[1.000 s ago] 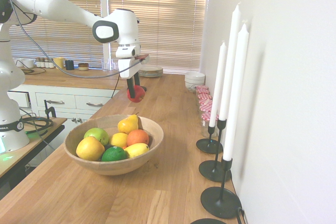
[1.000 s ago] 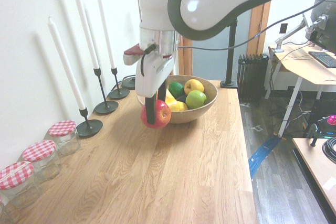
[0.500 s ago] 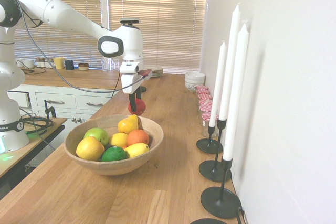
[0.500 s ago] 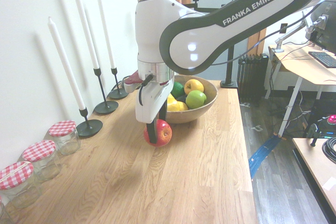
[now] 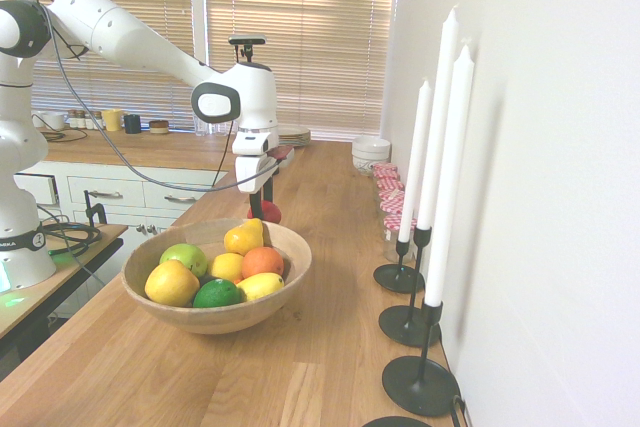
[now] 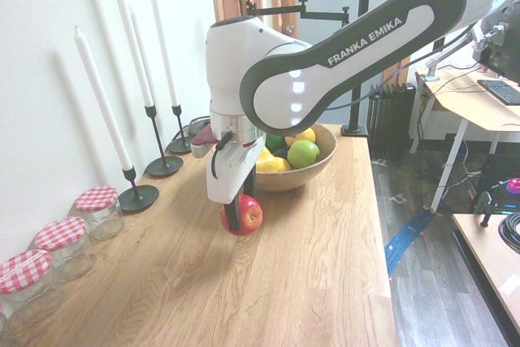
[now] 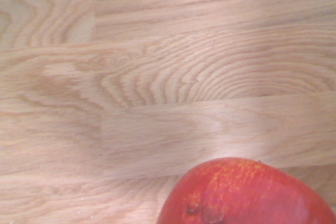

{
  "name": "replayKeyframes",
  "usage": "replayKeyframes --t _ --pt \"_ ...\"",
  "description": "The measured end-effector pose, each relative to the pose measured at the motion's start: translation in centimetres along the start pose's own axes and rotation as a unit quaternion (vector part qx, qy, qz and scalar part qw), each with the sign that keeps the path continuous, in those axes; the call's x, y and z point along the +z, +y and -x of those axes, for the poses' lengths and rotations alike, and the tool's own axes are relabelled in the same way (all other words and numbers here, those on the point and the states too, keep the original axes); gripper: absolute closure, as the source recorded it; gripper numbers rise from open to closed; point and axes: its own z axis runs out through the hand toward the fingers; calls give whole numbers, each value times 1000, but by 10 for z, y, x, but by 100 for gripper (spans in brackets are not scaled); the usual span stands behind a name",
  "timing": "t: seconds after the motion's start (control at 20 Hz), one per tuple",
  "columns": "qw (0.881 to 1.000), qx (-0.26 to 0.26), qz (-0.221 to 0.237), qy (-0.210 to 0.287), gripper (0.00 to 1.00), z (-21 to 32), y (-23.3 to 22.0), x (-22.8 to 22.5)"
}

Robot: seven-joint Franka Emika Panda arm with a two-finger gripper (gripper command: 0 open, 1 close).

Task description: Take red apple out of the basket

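1. Apple (image 6: 246, 215) — red, glossy, with a yellowish patch; out of the basket, at or just above the counter (image 6: 268, 282), just beside the basket on the side away from the window in the second exterior view. In the wrist view the apple (image 7: 247, 192) rises from the lower edge over bare wood grain.
2. Pincer (image 6: 233, 215) — pointing straight down, clamped on the apple; contact between apple and counter cannot be told.
3. Basket (image 5: 250, 312) — round, shallow wooden bowl, upright on the counter, holding a green apple (image 5: 183, 258), an orange fruit (image 5: 263, 261), a lime-green fruit (image 5: 217, 293) and several yellow fruits.
4. Candles (image 5: 440, 127) — three white tapers in black holders, in a row along the wall.
5. Jars (image 6: 61, 245) — glass, red-checked lids, against the wall, well apart from the basket.
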Motion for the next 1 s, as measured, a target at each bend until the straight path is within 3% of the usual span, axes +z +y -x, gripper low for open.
replayKeyframes --t 0.65,0.7,1.0 --pt "1000 -3 8 -6 100 3 -4 16" --pt "1000 -3 8 -6 0 4 -5 16" --pt "1000 -2 8 -7 0 6 -7 16"
